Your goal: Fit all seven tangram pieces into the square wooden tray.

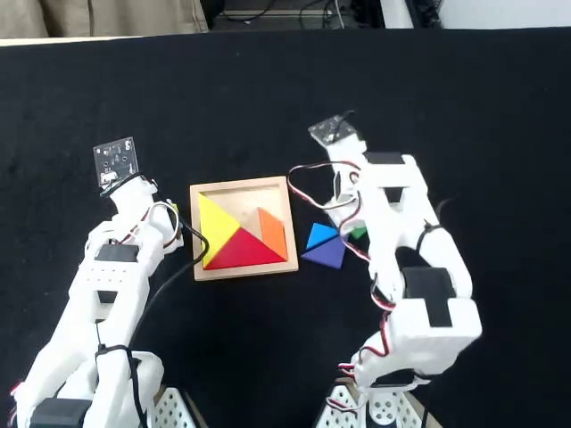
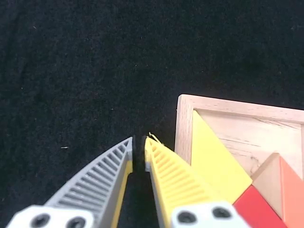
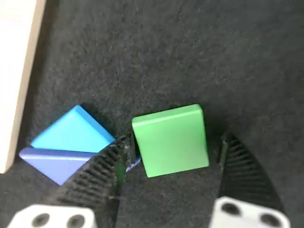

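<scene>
1. The left gripper [image 2: 139, 142] was over the black table [image 1: 464, 107], just left of the tray. Its two fingers were pressed together with nothing between them.
2. The wooden tray [image 1: 241, 184] lay in the middle. Inside it were a yellow triangle [image 1: 214, 227], a red triangle [image 1: 243, 254] and an orange parallelogram [image 1: 272, 232]. The red one touched the yellow one.
3. Just right of the tray, a light blue triangle [image 3: 71, 129] and a dark blue triangle [image 3: 54, 161] lay on the table, touching each other.
4. A green square [image 3: 171, 140] lay next to them.
5. The right gripper [image 3: 176, 142] was spread wide, with one finger on each side of the green square.
</scene>
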